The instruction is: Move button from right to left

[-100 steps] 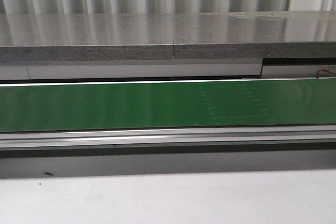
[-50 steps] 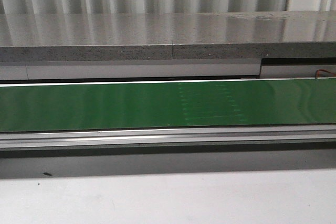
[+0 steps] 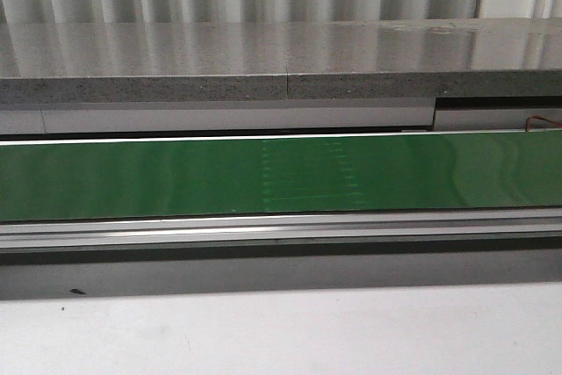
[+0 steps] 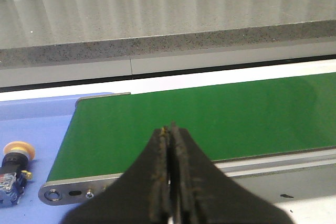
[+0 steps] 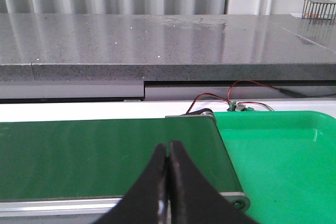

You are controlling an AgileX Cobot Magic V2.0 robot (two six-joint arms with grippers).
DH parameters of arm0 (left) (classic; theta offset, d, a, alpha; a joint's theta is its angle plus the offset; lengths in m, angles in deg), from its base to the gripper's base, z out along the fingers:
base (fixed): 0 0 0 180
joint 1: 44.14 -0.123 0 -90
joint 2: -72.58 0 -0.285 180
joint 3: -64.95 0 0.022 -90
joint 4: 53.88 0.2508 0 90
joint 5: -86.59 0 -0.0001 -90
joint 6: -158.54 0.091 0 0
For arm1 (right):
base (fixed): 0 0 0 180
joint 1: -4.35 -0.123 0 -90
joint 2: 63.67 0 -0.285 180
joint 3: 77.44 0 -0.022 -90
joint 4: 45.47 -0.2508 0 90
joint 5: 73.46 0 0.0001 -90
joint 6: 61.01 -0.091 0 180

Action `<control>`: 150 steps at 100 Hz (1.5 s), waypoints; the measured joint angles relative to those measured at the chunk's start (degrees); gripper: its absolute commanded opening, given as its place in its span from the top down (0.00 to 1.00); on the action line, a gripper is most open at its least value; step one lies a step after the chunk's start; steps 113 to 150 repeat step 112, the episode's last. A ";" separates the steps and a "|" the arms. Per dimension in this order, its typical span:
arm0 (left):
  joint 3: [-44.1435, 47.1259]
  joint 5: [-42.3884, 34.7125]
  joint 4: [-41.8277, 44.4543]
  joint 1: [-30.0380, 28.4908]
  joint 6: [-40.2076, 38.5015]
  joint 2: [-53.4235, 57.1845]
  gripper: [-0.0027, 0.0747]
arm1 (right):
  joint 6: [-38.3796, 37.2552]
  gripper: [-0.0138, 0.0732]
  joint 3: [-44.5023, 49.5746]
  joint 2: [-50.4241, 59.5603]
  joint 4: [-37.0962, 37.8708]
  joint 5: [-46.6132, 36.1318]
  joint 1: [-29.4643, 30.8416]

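Note:
The button (image 4: 14,169), with its yellow-orange head, black collar and blue-and-clear body, lies on the blue surface (image 4: 37,129) just off the left end of the green belt (image 4: 210,119). My left gripper (image 4: 169,128) is shut with nothing in it, over the belt's near edge to the right of the button. At the belt's right end (image 5: 105,156) my right gripper (image 5: 168,144) is also shut and empty. Neither gripper shows in the front view, where the belt (image 3: 281,177) carries nothing.
A bright green tray (image 5: 283,161) sits beyond the belt's right end, with red and black wires (image 5: 231,95) behind it. A grey stone ledge (image 3: 281,68) runs behind the belt. An aluminium rail (image 3: 281,233) borders the belt's near side, with the white table (image 3: 281,331) in front.
A faint stitched seam on the belt has travelled leftward across the front view. My right gripper has moved sideways and turned; nothing else has moved.

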 measured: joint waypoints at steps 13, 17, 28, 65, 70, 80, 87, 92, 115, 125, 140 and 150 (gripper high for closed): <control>0.00 0.00 0.00 0.00 0.00 0.00 0.99 | -0.13 0.92 3.17 4.64 0.24 0.57 0.09; 0.00 0.00 0.00 0.00 0.00 0.00 0.99 | -0.13 0.92 3.46 5.44 0.36 1.60 0.09; 0.00 0.13 0.00 0.00 0.00 0.00 0.99 | -0.15 0.92 3.68 6.01 0.83 3.16 0.13; 0.00 0.13 0.13 0.00 0.00 0.00 0.99 | -0.25 0.92 3.68 6.11 1.07 3.28 0.34; 0.00 0.13 0.13 0.00 0.00 0.00 0.99 | -0.25 0.92 3.68 6.11 1.07 3.28 0.34; 0.00 0.13 0.13 0.00 0.00 0.00 0.99 | -0.25 0.92 3.68 6.11 1.07 3.29 0.34; 0.00 0.13 0.13 0.00 0.00 0.00 0.99 | -0.25 0.92 3.68 6.11 1.07 3.29 0.34; 0.00 0.13 0.13 0.00 0.00 0.00 0.99 | -0.25 0.92 3.68 6.11 1.07 3.29 0.34; 0.00 0.13 0.13 0.00 0.00 0.00 0.99 | -0.25 0.92 3.68 6.11 1.07 3.38 0.34; 0.00 0.13 0.13 0.00 0.00 0.00 0.99 | -0.25 0.92 3.68 6.11 1.07 3.38 0.34; 0.00 0.13 0.13 0.00 0.00 0.00 0.99 | -0.25 0.92 3.68 6.11 1.07 3.38 0.34; 0.00 0.13 0.13 0.00 0.00 0.00 0.99 | -0.25 0.92 3.68 6.11 1.07 3.38 0.34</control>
